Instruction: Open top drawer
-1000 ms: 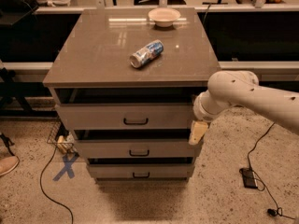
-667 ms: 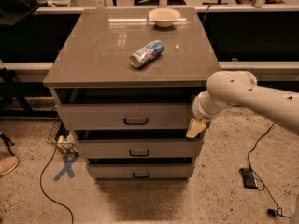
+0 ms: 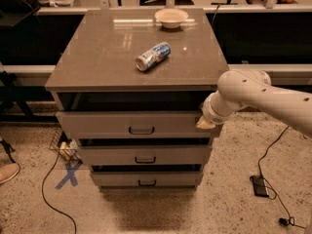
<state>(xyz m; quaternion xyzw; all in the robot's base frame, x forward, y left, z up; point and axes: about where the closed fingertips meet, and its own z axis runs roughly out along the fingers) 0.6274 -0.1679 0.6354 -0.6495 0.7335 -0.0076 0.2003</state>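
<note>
The top drawer (image 3: 107,123) is the widest, tallest of three grey-taupe fronts in the cabinet, with a small black bar handle (image 3: 141,130) at its centre. It stands a little way out from under the countertop, with a dark gap above it. My gripper (image 3: 204,124) is at the drawer front's right end, at the end of the white arm (image 3: 263,96) that reaches in from the right. Its tan tip lies against the front's right edge.
On the countertop (image 3: 97,57) lie a tipped can (image 3: 152,56) and a pale bowl (image 3: 171,17). Two narrower drawers (image 3: 145,156) sit below. Cables, a power brick (image 3: 259,185) and a blue X of tape (image 3: 68,174) are on the floor; a shoe (image 3: 7,172) is at left.
The gripper has mostly closed at the right end of the top drawer's front. The drawer has moved out a little.
</note>
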